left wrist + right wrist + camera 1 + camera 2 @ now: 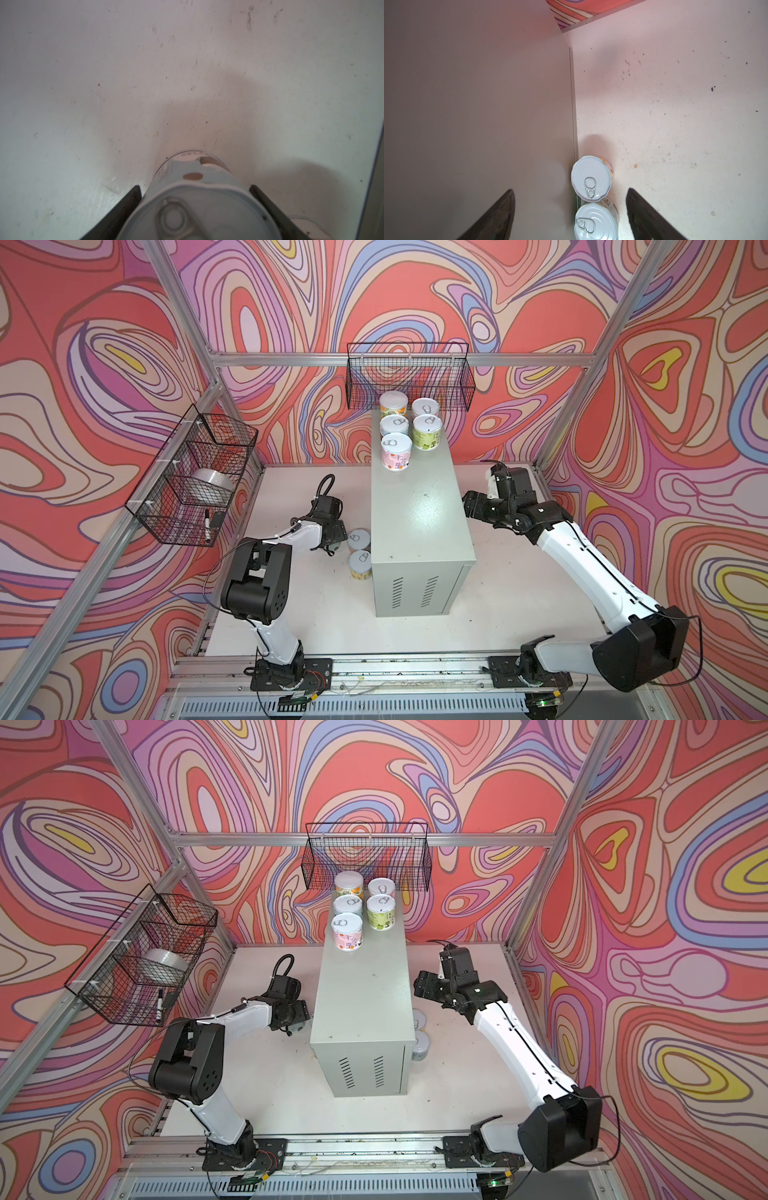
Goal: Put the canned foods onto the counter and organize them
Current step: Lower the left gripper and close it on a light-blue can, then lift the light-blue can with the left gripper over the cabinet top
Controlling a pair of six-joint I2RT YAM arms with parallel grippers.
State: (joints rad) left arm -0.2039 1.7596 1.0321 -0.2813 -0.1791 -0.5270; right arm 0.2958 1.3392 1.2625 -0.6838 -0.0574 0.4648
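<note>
Currently five cans stand upright, lids up, on the counter [419, 531], all bunched at its far end.
- Left row, far to near: orange-labelled can [392, 404], pale-blue can [394, 425], pink can [397, 452].
- Right row: hidden-label can [426, 408], then green can [430, 432].

Back basket [457, 381]: black wire, hung on the rail just behind and above the counter's far end. The two farthest cans show in front of its lower mesh.

Side basket [174, 526]: black wire, on the frame well to the counter's left, divided into compartments.
- The middle compartment holds a silver roll [210, 489].
- The compartment toward the counter's vented-front end holds a black marker [206, 524] and a small black object [217, 519], too small to identify.

On the tabletop [291, 614], left of the counter, the grey-lidded can [358, 540] and yellow-labelled can [360, 565] sit just beside the cabinet wall. The left gripper [194, 187] is on their outer side. Its fingers [135, 195] are closing on both sides of a can [195, 199], which has a pale-blue label and stands upright. Whether its base rests on the tabletop, cannot tell.

Right of the counter, the rear can [590, 178] and front can [596, 222] sit tight against the wall, one just behind the other. The right gripper [570, 189] hovers beside the counter's right wall, jaws wide, gripping nothing.
</note>
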